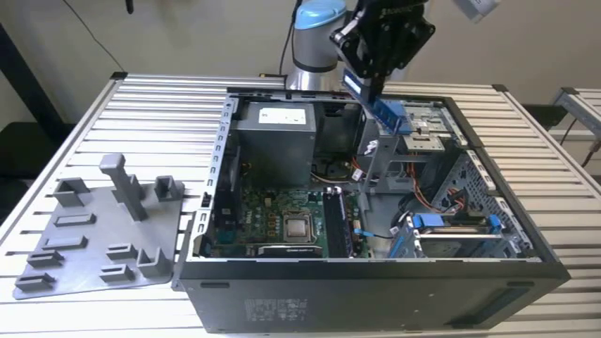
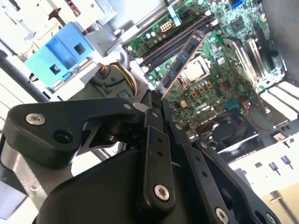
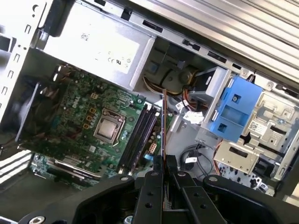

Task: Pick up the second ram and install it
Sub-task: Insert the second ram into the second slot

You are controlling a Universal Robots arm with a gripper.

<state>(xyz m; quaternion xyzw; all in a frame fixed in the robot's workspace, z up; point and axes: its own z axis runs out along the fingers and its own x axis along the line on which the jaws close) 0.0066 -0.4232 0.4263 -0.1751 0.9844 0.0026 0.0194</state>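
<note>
**Second RAM stick up in the air, not in a slot yet**

So here the claw (image 1: 368, 79) was clamped shut on the second ram (image 1: 390, 113), gripping it near the middle. The rest of the stick poked out on both sides of the fingers and slanted down toward the open PC case (image 1: 376, 299). The pickup looked done to me. This was the carry/line-up part of the install.

In the first wrist view the stick showed edge-on, running straight out from the claw. The memory slots (image 3: 140, 135) sat well beyond its far end, on the motherboard (image 3: 84, 116) beside the CPU. The stick was clearly apart from them, touching nothing but the claw.

The grey holder tray (image 1: 84, 239) lay on the desk (image 1: 160, 105) well away from the claw, outside the case.

My take: seating it called for the stick's long edge running parallel to a free slot, not slanted. The cables and drive cage near the claw looked like possible snags.
</note>
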